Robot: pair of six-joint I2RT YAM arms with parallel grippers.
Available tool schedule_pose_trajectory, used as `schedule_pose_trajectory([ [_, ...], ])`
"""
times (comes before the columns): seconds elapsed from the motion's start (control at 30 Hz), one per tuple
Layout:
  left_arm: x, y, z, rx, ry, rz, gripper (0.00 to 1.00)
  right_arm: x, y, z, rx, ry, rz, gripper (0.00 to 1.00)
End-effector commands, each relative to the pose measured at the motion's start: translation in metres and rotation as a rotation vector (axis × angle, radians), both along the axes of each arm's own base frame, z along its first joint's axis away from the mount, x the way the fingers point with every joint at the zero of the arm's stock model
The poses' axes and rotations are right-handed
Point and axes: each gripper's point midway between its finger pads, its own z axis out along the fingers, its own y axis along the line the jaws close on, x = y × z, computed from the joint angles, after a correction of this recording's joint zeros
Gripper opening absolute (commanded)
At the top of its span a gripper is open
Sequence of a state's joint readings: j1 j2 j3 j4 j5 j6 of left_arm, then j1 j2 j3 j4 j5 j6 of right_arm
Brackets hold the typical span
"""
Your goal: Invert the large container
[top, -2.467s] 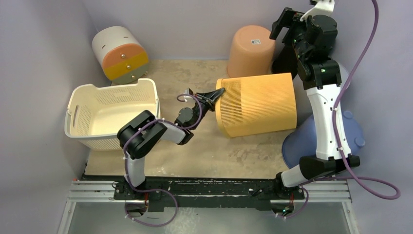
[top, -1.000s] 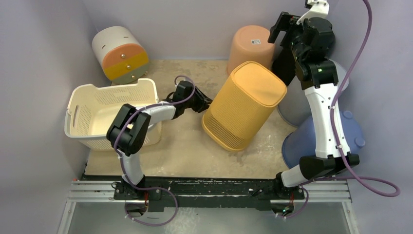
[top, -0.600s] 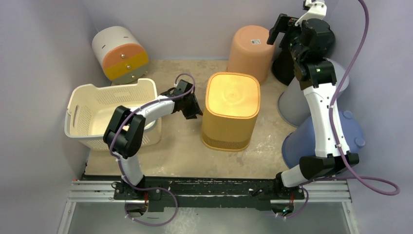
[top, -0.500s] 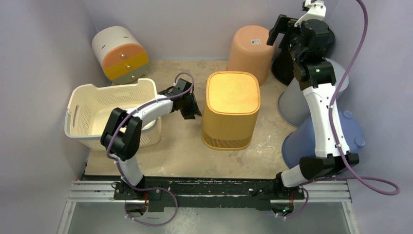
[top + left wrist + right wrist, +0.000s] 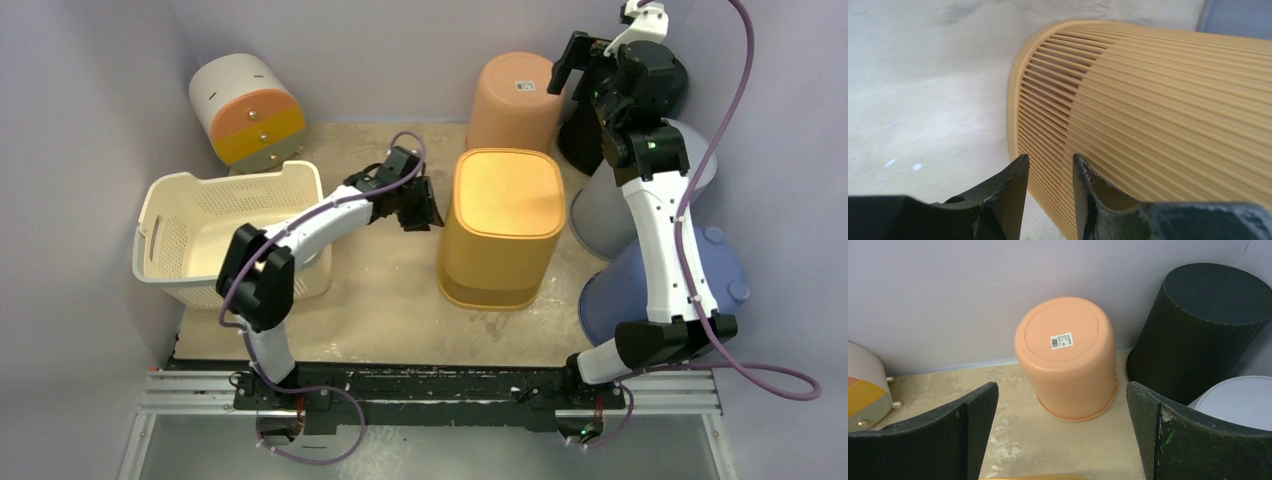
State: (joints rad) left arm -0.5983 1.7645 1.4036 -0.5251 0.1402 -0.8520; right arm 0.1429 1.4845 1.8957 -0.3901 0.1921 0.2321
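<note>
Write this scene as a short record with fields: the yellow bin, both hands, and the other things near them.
yellow bin: upside down, base up, open end down, middle of the scene
left hand: slightly open, empty, beside the yellow bin's ribbed wall; contact cannot be told
right hand: wide open, empty, raised at the back, facing the peach bin
peach bin: upside down, label on its base, by the back wall
black bin: upside down, right of the peach bin
white basket: upright, at the left
task state: looks done
</note>
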Motion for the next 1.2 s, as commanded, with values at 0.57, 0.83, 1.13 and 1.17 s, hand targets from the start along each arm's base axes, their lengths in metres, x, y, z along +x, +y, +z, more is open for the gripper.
schedule_pose_trajectory([
  [0.57, 0.0, -0.164, 0.031, -0.236, -0.096, -0.346, 0.35, -0.028, -0.025, 0.032, -0.006, -0.099, -0.096, 1.0],
  [0.83, 0.02, -0.067, 0.067, 0.19, -0.285, -0.207, 0.39, -0.022, -0.022, 0.021, -0.004, -0.077, -0.082, 1.0],
  [1.13, 0.003, 0.133, 0.112, 0.623, -0.314, 0.087, 0.38, -0.015, -0.012, 0.0, 0.009, -0.036, -0.032, 1.0],
  [1.17, 0.0, 0.153, 0.115, 0.633, -0.313, 0.13, 0.38, -0.014, -0.01, -0.004, 0.009, -0.03, -0.025, 1.0],
])
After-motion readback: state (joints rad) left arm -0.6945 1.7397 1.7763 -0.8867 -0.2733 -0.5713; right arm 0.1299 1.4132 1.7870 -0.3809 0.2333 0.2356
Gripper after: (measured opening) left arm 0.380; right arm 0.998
